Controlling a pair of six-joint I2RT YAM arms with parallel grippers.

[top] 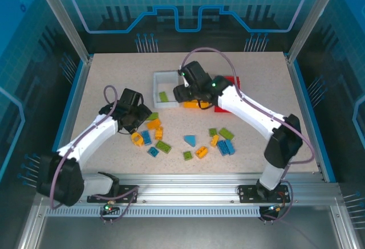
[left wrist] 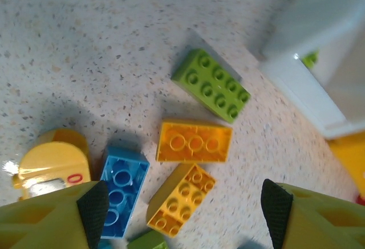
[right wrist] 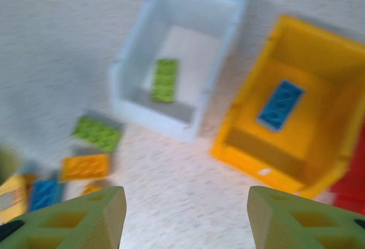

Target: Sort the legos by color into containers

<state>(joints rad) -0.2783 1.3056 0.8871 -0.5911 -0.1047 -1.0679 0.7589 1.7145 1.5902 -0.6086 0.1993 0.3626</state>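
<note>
Legos [top: 227,147], small plastic toy bricks in lime green, blue and orange-yellow, are lying scattered across the near middle of the speckled beige surface [top: 114,78], between the two arms. One flat lime green brick [right wrist: 165,80] is lying inside the white open-top plastic bin [right wrist: 132,61]. One oblong blue brick [right wrist: 280,104] is sitting in the orange-yellow plastic bin [right wrist: 251,112] just beside it. The red plastic bin [right wrist: 351,186] is standing close against the orange-yellow one, on the side away from the white one.

The left claw [left wrist: 185,210] is hovering over the left end of the scatter, its jaws spread wide with nothing gripped. Below it are lying a lime green eight-stud brick [left wrist: 212,85], an upturned orange-yellow brick [left wrist: 194,142], a studded orange-yellow brick [left wrist: 181,206], an upturned blue brick [left wrist: 121,191] and a rounded yellow piece [left wrist: 54,163]. The right claw [right wrist: 185,215] is hanging above bare surface in front of the white and orange-yellow bins, its jaws also wide apart and holding nothing.

Blue translucent panels [top: 34,61] printed with a gear graphic are walling in the surface. Aluminium posts [top: 60,18] are rising at the back corners, and a metal rail [top: 188,192] is running along the near edge under the arm bases.
</note>
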